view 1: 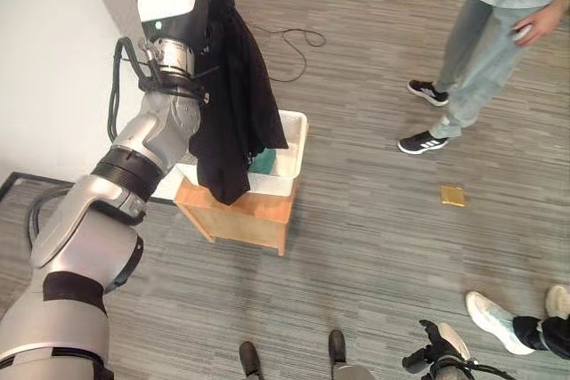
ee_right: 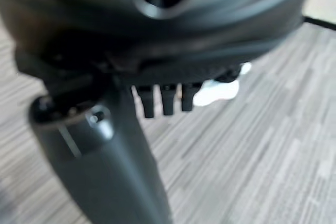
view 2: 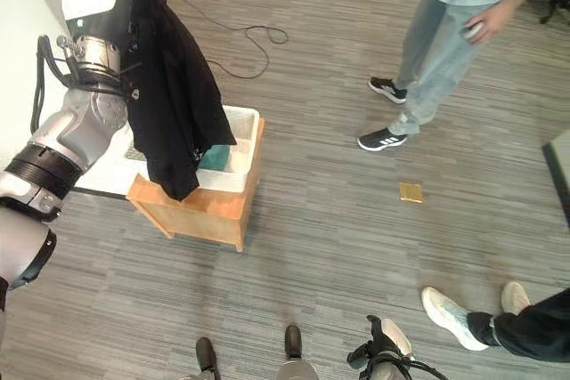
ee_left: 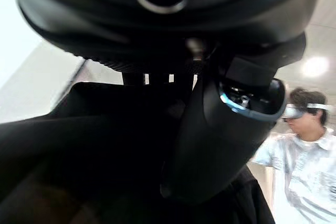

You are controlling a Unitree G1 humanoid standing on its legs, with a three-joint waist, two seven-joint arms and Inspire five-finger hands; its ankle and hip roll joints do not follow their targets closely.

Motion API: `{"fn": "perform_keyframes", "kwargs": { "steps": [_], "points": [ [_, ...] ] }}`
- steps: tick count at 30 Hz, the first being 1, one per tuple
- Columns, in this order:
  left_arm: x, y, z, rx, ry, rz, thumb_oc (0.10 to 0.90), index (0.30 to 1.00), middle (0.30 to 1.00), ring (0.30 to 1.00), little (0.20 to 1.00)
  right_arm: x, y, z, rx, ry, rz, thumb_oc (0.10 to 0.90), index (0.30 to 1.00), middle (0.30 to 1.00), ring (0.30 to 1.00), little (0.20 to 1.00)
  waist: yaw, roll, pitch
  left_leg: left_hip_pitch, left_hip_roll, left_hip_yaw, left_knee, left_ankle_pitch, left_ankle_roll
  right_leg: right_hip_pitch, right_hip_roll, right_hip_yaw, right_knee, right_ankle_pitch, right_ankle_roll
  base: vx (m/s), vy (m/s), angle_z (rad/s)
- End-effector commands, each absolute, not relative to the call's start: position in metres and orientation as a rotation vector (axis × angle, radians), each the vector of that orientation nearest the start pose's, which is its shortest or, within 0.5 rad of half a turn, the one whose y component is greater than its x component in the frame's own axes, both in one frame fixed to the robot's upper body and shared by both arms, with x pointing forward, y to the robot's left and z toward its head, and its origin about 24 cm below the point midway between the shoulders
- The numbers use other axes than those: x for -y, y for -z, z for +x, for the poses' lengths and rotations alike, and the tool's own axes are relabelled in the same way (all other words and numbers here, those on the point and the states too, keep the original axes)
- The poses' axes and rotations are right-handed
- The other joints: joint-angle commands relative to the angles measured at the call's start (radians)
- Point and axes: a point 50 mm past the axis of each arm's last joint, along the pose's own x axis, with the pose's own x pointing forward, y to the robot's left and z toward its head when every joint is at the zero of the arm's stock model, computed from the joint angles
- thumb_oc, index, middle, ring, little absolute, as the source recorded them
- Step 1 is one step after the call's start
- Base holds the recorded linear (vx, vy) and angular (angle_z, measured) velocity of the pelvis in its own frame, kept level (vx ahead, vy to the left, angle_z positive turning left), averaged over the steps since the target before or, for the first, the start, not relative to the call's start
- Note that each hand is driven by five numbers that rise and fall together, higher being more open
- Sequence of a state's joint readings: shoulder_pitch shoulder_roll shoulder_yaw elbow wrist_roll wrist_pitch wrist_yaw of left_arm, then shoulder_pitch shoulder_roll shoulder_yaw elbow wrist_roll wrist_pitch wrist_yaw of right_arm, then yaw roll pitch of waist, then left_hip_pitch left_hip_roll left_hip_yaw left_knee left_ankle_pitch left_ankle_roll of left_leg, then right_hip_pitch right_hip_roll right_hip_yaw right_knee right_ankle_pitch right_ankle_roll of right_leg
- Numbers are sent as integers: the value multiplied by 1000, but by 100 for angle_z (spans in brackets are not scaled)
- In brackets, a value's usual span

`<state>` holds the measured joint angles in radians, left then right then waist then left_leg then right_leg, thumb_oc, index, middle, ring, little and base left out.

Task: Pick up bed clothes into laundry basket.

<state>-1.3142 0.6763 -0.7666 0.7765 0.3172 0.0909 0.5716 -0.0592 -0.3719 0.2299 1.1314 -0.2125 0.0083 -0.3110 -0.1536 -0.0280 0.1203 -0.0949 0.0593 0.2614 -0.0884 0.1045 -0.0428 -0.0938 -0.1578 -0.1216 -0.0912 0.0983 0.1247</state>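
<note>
The left arm is raised high, and a black garment (view 1: 233, 109) of soft, matte cloth hangs from the left hand (ee_left: 220, 135) in long, loose folds. In the left wrist view the thumb curls down against the dark fabric, which bunches under the palm, so the hand is clamped on the cloth. The garment's lower hem droops over the near left corner of a white plastic laundry basket (view 1: 292, 153), a rectangular tub with thin, smooth walls and rounded corners. Inside the basket a teal folded cloth (view 2: 216, 157) lies against the wall next to the hanging hem. The basket sits on a small wooden stand (view 1: 240, 215) with a flat top and square legs, its light brown grain plain and unpainted; the basket covers the far part of the top and leaves the near edge bare.

The right hand (ee_right: 163, 98) hangs low over the floor, its fingers straight, relaxed and holding nothing. The floor (view 1: 374, 246) is grey carpet with a fine striped weave. On it, right of the stand and well apart from it, lies a small flat yellow square (view 1: 452, 196). A person in pale jeans and black trainers (view 1: 463, 68) stands beyond it.
</note>
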Motion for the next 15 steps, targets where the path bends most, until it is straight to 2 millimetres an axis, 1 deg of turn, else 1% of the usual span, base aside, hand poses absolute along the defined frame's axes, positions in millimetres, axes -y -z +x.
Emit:
{"fn": "perform_keyframes", "kwargs": {
  "steps": [1,2,3,6,7,9,11,12,13,14,15],
  "points": [
    [-179,-437,360,984,-810,1280,400,300,300,300,300,316,112,142,-980,258,-908,800,900,900,900,900,11,8,-18,50,47,-32,1,-107,-62,41,-61,-58,4,17,131,2,28,-17],
    [-179,-437,360,984,-810,1280,400,300,300,300,300,316,112,142,-980,258,-908,800,900,900,900,900,11,8,-18,50,46,-32,1,-107,-62,40,-61,-58,4,17,131,-29,24,-17],
    [-186,-441,360,954,-842,1316,400,300,300,300,300,320,109,144,-977,283,-907,800,900,900,900,900,-2,4,-14,36,49,-21,1,-104,-62,16,-57,-49,4,33,135,-35,42,-11],
    [-194,-452,355,951,-877,1346,400,300,300,300,300,318,112,140,-990,270,-905,800,900,900,900,900,-12,-5,-17,21,59,3,1,-100,-66,-18,-47,-38,4,48,137,-17,52,-24],
    [-194,-452,355,952,-877,1347,400,300,300,300,300,317,112,141,-989,269,-903,800,900,900,900,900,-11,-7,-19,20,59,4,1,-100,-66,-20,-47,-37,4,49,137,13,40,-42],
    [-188,-461,350,994,-884,1360,400,300,300,300,300,318,114,135,-1002,281,-885,800,900,900,900,900,-14,-13,-19,14,59,2,1,-101,-67,-28,-51,-40,4,52,137,14,33,-29],
    [-185,-462,349,1005,-882,1381,400,300,300,300,300,318,114,134,-1005,284,-879,800,900,900,900,900,-16,-15,-19,11,56,-2,1,-101,-66,-29,-53,-42,4,53,137,3,10,-3],
    [-178,-464,347,1038,-881,1398,400,300,300,300,300,304,115,149,-956,238,-871,800,900,900,900,900,-2,-16,-15,6,54,-12,1,-101,-64,-26,-54,-52,4,51,137,-17,15,-4],
    [-175,-469,343,1071,-917,1408,400,300,300,300,300,291,121,146,-945,200,-880,800,900,900,900,900,1,-19,-9,-3,50,-21,1,-100,-60,-37,-55,-51,4,57,137,0,0,0],
    [-175,-468,343,1070,-917,1409,400,300,300,300,300,291,121,146,-946,200,-880,800,900,900,900,900,0,-19,-10,-4,50,-20,1,-100,-60,-38,-55,-50,4,58,137,-34,37,2],
    [-178,-471,341,1069,-937,1405,400,300,300,300,300,288,125,139,-954,184,-899,800,900,900,900,900,-7,-23,-5,-10,51,-17,1,-97,-60,-47,-52,-46,4,66,137,-49,27,4]
  ]
}}
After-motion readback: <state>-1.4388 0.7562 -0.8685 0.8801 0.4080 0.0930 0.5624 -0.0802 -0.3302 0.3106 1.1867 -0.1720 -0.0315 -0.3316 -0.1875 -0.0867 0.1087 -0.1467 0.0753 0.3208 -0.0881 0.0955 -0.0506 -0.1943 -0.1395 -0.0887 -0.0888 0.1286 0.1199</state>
